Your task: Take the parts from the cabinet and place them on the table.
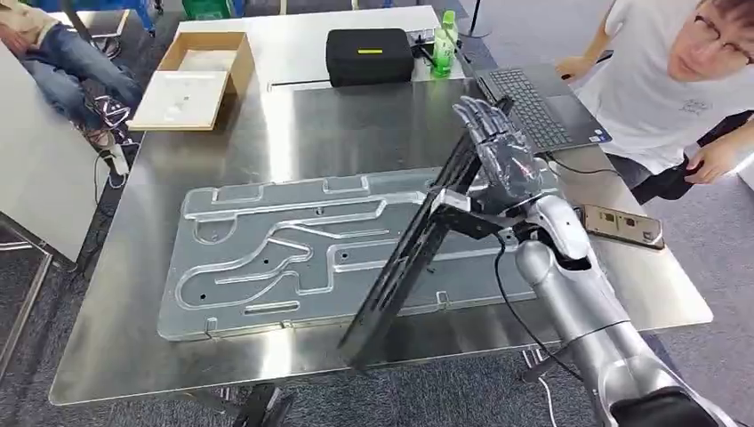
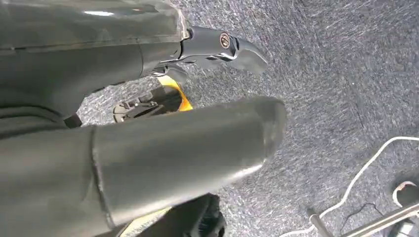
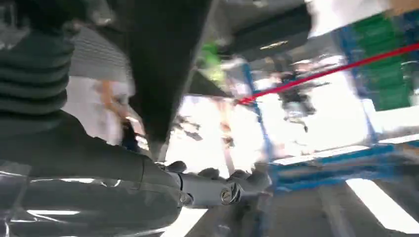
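A long dark flat part (image 1: pixel 405 262) slants over the right half of the steel table (image 1: pixel 116 347), with its lower end near the front edge. My right hand (image 1: pixel 500 165) holds it at its upper end, fingers stretched up in front of it. In the right wrist view the dark part (image 3: pixel 158 64) runs beside my fingers (image 3: pixel 212 187). A large machined aluminium plate (image 1: pixel 267 258) lies flat on the table under the dark part. My left hand (image 2: pixel 163 148) hangs over the blue-grey carpet with nothing in it, its fingers apart.
A person in a white shirt (image 1: pixel 658 80) leans in at the far right beside a laptop (image 1: pixel 538 111). A flat tan part with cut-outs lies near my right forearm. At the back stand a black case (image 1: pixel 369 55), a green bottle (image 1: pixel 443 44) and a wooden box (image 1: pixel 196 76).
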